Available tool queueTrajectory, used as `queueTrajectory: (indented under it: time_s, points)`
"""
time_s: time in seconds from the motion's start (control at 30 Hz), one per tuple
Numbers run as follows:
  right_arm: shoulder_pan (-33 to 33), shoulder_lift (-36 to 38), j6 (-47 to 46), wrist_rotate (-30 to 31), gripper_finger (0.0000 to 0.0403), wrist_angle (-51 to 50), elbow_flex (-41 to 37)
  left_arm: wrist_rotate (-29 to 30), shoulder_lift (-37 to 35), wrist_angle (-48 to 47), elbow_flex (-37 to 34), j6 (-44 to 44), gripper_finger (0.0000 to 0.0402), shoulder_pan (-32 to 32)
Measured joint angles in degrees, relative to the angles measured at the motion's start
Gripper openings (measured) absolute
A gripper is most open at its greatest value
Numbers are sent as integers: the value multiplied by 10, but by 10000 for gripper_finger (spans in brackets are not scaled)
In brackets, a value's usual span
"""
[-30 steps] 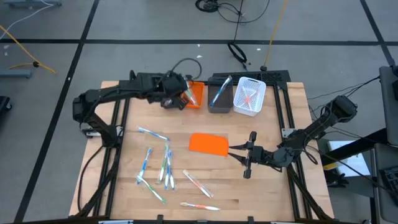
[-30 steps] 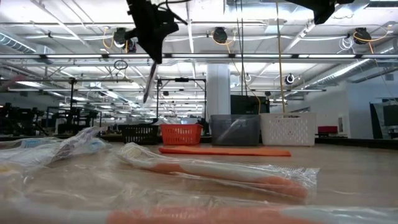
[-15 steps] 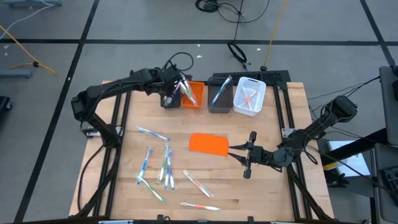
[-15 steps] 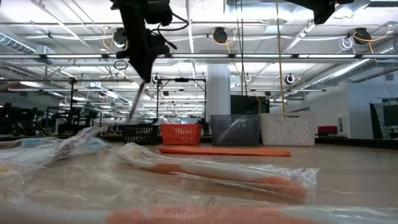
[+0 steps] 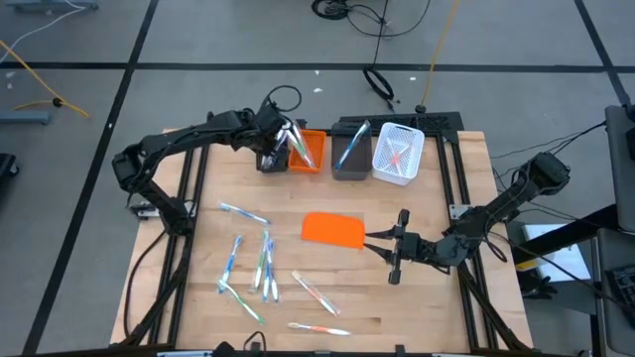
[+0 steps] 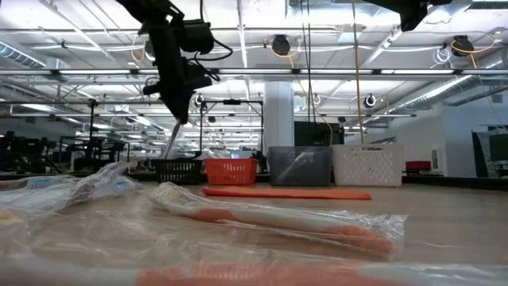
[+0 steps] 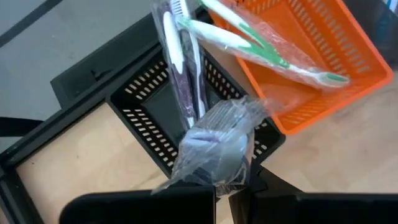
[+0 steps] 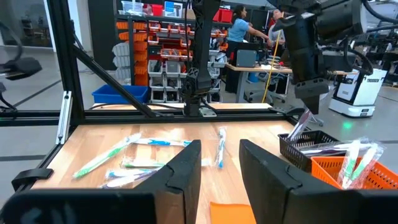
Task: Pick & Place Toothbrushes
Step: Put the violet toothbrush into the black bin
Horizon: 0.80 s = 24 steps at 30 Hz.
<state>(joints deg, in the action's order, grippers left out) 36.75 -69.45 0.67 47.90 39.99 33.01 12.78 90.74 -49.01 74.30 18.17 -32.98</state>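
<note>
Left pincer [image 5: 275, 142]: closed on a clear-wrapped toothbrush [image 7: 180, 68], held directly over the black bin [image 5: 273, 158]; brush hung head-down into the bin's mouth, not yet let go.
Held brush: white with a dark purple accent, wrapper bunched at the fingertips [image 7: 205, 186]; whether its tip touched the bin floor could not be told.
Right pincer [image 5: 397, 247]: fingers spread apart, nothing between them, parked well above the counter [image 5: 446, 307] just beside the orange sheet [image 5: 332, 230], on the side away from the black bin.
Done so far: green-accented wrapped brushes [image 7: 267, 46] lay in the orange bin [image 5: 309, 152] next to the black bin; one brush [image 5: 353, 141] leaned in the grey bin [image 5: 349, 162]; orange-red brushes [image 5: 397, 156] lay in the white bin [image 5: 398, 154], farthest along the row from the black bin.
Left to do: roughly ten loose toothbrushes [image 5: 260, 263] still scattered on the counter, well apart from the black bin and across the orange sheet's near side; judged around the middle of the sorting.
In the way: wrapped brushes already in the black bin under the held brush; orange bin rim touching the black bin, so a swinging wrapper could catch there.
Beyond the counter: shelving and people [image 8: 239, 28] in the workshop behind, far from the black bin.
</note>
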Motion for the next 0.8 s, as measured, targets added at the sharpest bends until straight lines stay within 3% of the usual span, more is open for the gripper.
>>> queueTrajectory:
  time_s: [0.37,0.63,0.8]
  points:
    - [0,-1,0,0,100,-7,0,6,0,94,-49,3,20,-22]
    - [0,-1,0,0,100,-13,0,27,0,104,-50,-1,25,-28]
    - [0,-1,0,0,100,-16,0,29,0,104,-50,-6,59,-35]
